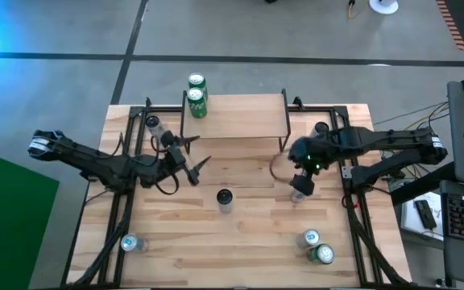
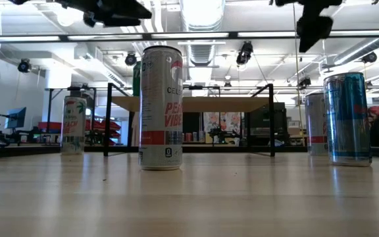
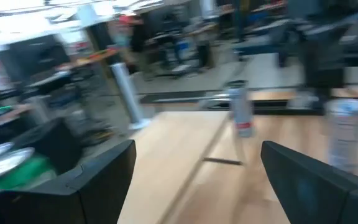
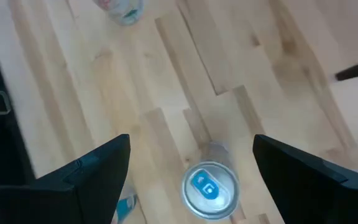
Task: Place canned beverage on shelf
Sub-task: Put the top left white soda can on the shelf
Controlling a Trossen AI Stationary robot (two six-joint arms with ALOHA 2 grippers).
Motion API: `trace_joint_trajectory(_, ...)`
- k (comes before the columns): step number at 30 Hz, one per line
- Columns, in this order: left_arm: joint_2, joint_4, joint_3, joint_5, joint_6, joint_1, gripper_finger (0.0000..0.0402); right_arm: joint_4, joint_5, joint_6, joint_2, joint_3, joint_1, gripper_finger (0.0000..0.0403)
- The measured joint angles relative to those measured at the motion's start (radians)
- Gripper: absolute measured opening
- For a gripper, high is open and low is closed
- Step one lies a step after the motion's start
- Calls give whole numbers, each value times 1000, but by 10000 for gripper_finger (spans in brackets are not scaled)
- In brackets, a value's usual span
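Two green cylindrical cans on plank-topped wire-legged shelf, wood-grain tabletop

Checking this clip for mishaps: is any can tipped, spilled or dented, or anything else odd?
Nothing stands out. Every can in view stands upright, including the green cans on the shelf and the blue-topped can under the open right gripper. No spill shows on the table.

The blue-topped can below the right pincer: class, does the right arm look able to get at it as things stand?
Probably yes. The right pincer hangs open directly above the blue-topped can, which stands upright on the table with bare wood around it.
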Motion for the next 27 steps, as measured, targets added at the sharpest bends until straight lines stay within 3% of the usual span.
trace_joint_trajectory(3,12,76,-7,153,2,20,332,-32,89,35,0,27,100,329)
trace_joint_trajectory(6,26,127,-8,224,3,27,329,-102,131,86,0,59,193,329)
trace_joint_trajectory(13,71,192,2,226,32,28,316,-165,111,383,9,43,444,329)
trace_joint_trajectory(20,149,151,82,239,25,30,311,-177,55,702,113,40,663,329)
trace_joint_trajectory(27,195,124,110,256,26,32,311,-175,2,834,285,49,805,329)
